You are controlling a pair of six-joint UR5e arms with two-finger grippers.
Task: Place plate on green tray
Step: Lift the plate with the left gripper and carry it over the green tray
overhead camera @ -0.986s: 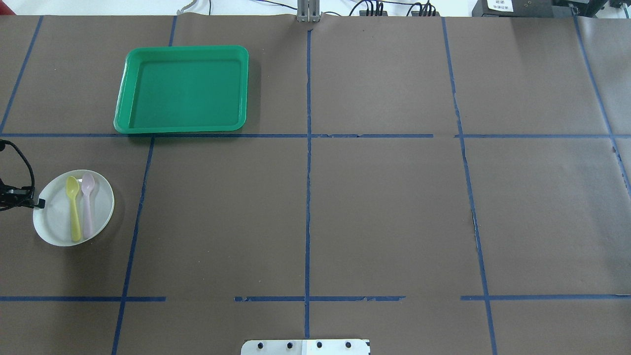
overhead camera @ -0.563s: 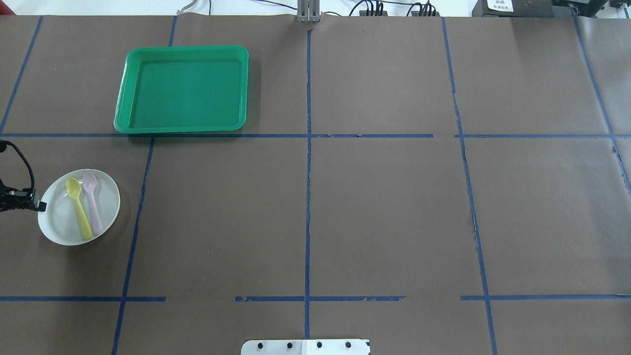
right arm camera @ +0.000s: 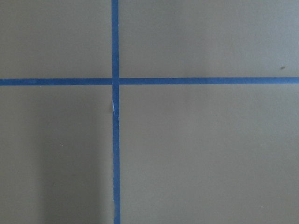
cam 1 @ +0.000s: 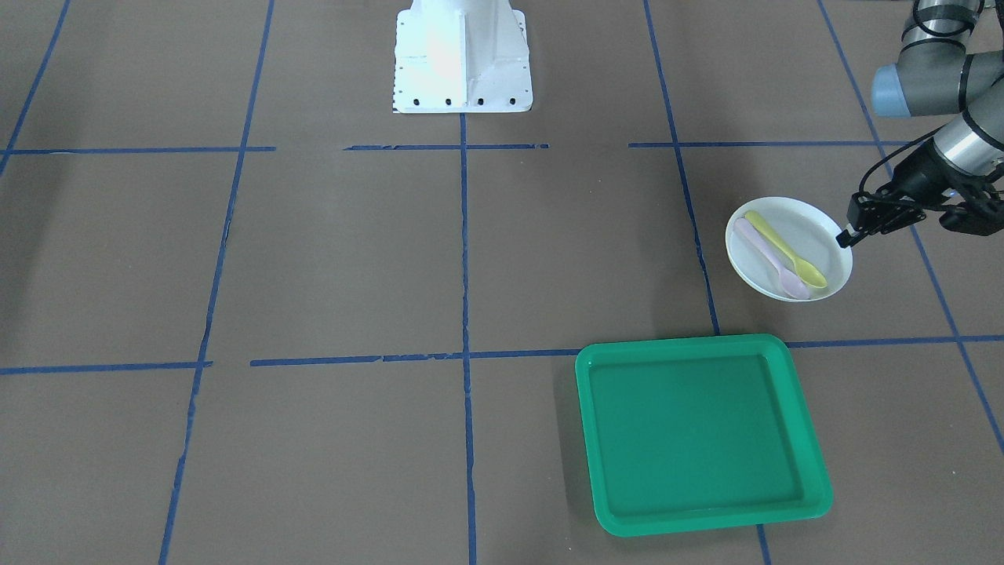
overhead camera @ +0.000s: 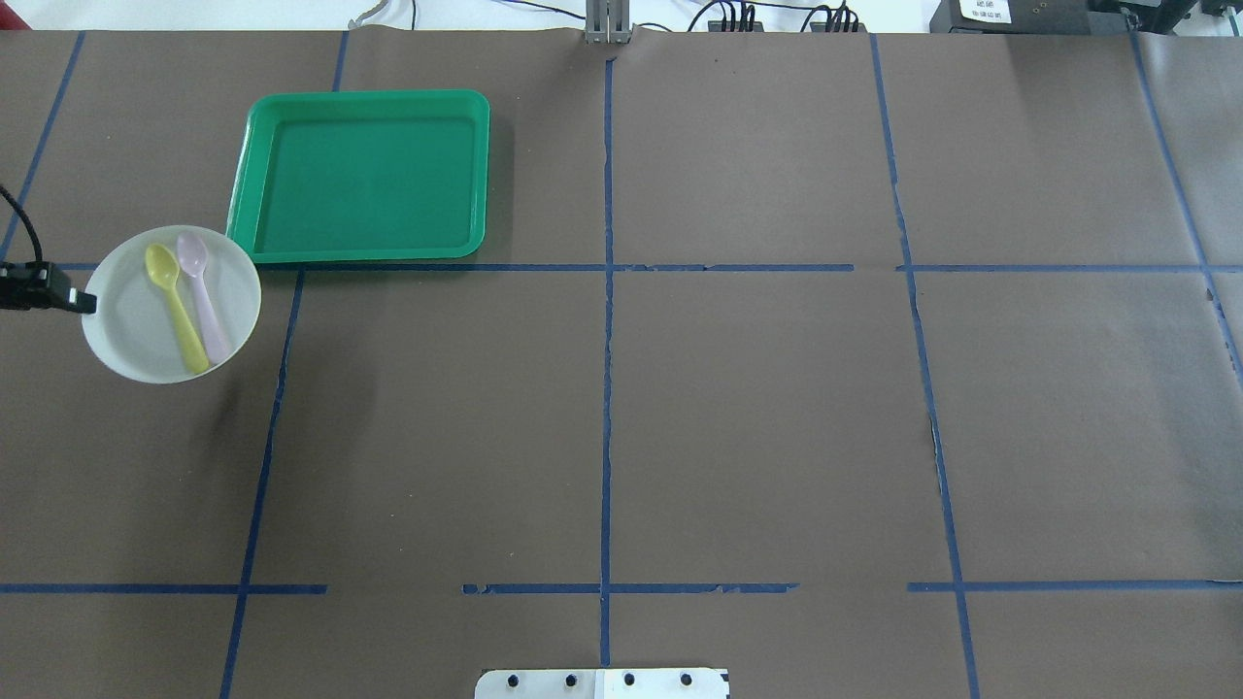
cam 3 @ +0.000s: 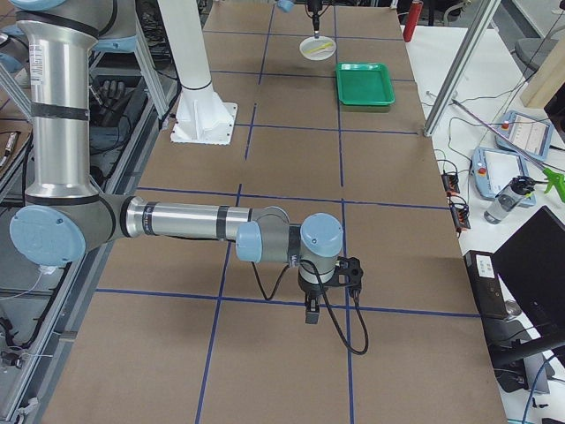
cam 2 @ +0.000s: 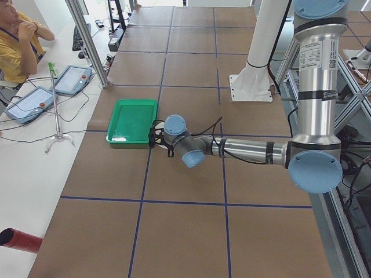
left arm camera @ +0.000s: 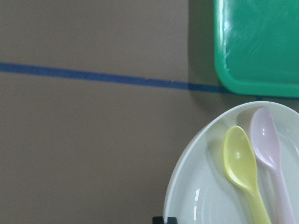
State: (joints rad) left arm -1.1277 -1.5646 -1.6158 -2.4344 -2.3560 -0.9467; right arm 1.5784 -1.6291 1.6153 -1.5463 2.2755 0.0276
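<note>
Nearest the robot's side, out at the right end of the table (overhead camera: 757, 417), we see the right gripper (cam 3: 311, 307) hanging low over a crossing of blue tape lines (right arm camera: 115, 81). Only a side view shows it, and its fingers are wide apart.

Farther out, at the table's left edge, the left gripper (overhead camera: 89, 303) is clamped on the left rim of the plate (overhead camera: 126, 325). The plate looks lifted off the brown paper, since a faint shadow lies apart from it. Two spoons lie side by side in it, with their bowls toward the far side. The yellow spoon (overhead camera: 178, 311) is on the left and the pink spoon (overhead camera: 206, 303) on the right.

Beyond the plate, the green tray (overhead camera: 359, 175) lies flat on the table. The plate sits just short of the tray's near left corner and is not over the tray.
</note>
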